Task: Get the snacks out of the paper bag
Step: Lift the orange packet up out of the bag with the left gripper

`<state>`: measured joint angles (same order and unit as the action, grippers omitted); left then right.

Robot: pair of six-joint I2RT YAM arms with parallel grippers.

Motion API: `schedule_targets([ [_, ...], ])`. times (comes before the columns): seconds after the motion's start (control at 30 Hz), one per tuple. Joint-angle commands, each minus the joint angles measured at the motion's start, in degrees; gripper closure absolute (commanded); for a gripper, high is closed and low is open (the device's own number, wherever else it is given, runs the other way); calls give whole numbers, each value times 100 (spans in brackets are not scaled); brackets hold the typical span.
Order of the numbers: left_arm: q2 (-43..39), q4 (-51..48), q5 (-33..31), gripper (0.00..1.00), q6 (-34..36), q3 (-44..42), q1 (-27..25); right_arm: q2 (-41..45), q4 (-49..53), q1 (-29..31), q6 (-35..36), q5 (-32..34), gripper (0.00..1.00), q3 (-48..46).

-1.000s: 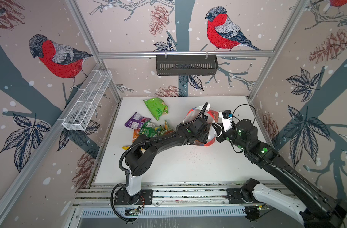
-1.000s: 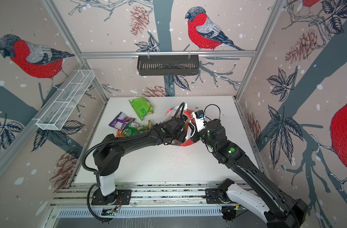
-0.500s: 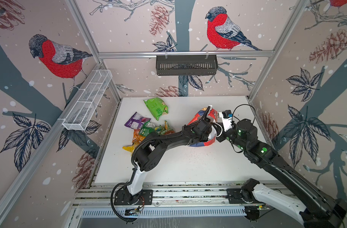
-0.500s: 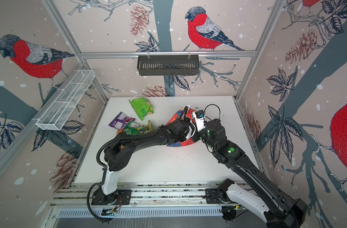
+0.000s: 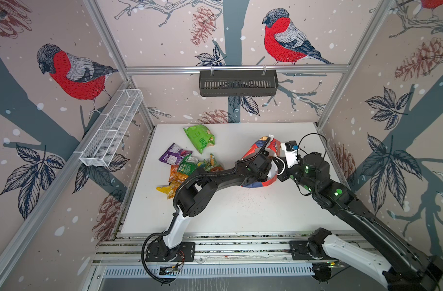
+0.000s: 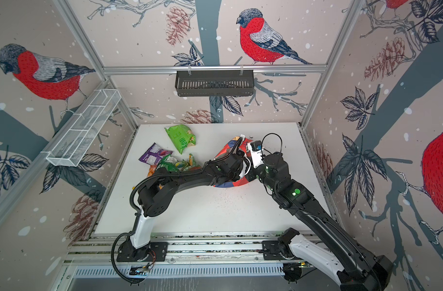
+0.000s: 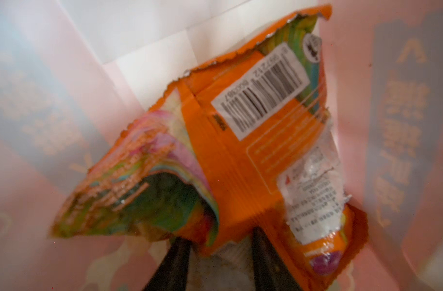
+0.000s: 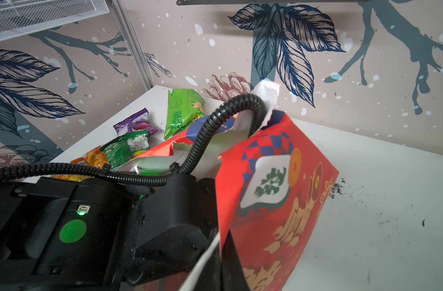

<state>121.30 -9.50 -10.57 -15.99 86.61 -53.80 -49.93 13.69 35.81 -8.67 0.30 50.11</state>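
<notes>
Two black arms (image 5: 223, 180), white lower links (image 5: 176, 228), ribbed black cable conduit (image 8: 207, 126), round green stickers (image 8: 72, 231)

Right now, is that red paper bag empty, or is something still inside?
Not empty. Inside the red paper bag, the left wrist view shows an orange snack packet against its pale walls, at the left claw.

Snack pile (image 5: 187, 168) left of paper bag (image 5: 254, 150), one packet (image 7: 240, 156) inside
</notes>
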Motion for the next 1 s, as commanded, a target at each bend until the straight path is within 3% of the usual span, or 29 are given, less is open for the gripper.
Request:
schedule_targets([
  [0.0,126,-625,-48,69,-97,-14,14,89,-654,-4,62,-394,100,9],
  [0.1,126,-678,-94,87,-88,18,23,98,-640,-22,54,-417,100,0],
  [0.23,32,-686,-100,100,-33,25,28,124,-640,-30,32,-425,100,-44],
  [0.8,-947,-601,672,100,67,-117,132,36,-597,22,78,-177,100,-73],
  [0.97,-1253,-637,575,100,95,-159,157,-6,-553,35,46,18,100,-28],
])
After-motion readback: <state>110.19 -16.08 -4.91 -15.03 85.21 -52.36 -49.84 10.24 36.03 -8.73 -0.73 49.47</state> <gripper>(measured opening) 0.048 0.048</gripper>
